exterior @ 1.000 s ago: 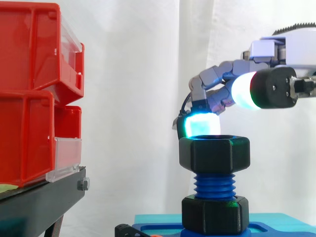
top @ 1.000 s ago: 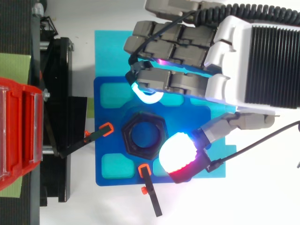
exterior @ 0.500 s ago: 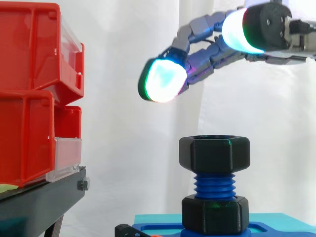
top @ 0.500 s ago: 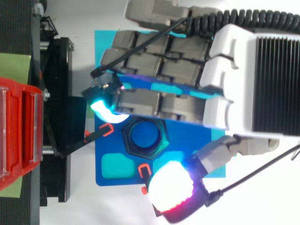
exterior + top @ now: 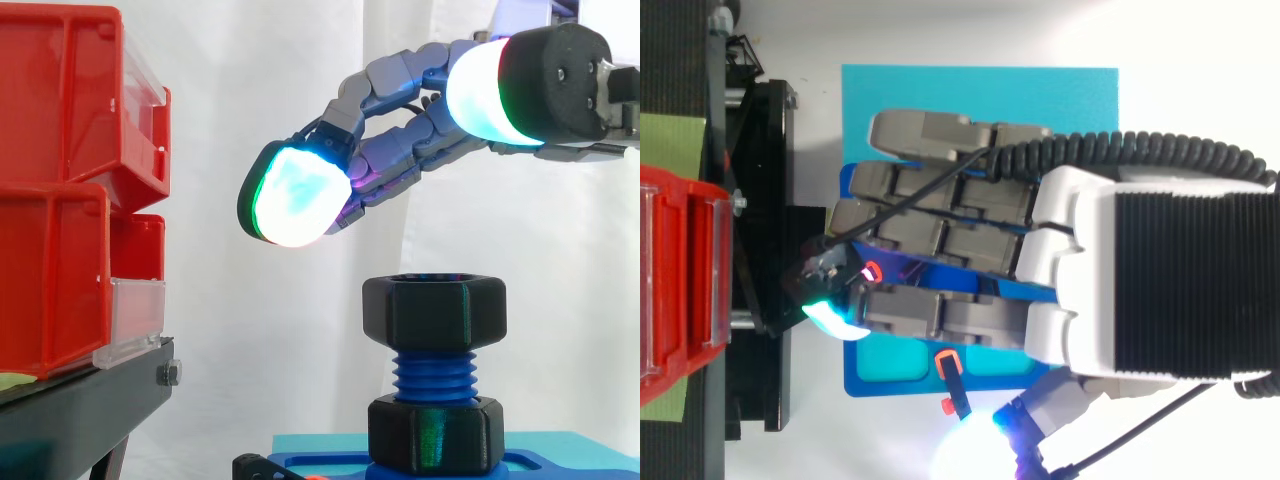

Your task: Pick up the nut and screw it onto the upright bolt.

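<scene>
Side view: we see hand (image 5: pixel 400 160) stretched nearly straight, grasping nothing. Black nut (image 5: pixel 434 311) sits beneath its fingers, clear of them, threaded atop blue upright bolt (image 5: pixel 434 376).

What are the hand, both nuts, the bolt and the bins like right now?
Grey robot hand with glowing fingertips: open, above the nut, not touching.
Upper black hexagonal plastic nut: on the bolt's top.
Blue threaded plastic bolt: upright.
Lower black hexagonal nut: at the bolt's foot.
Red plastic bins: stacked.
</scene>
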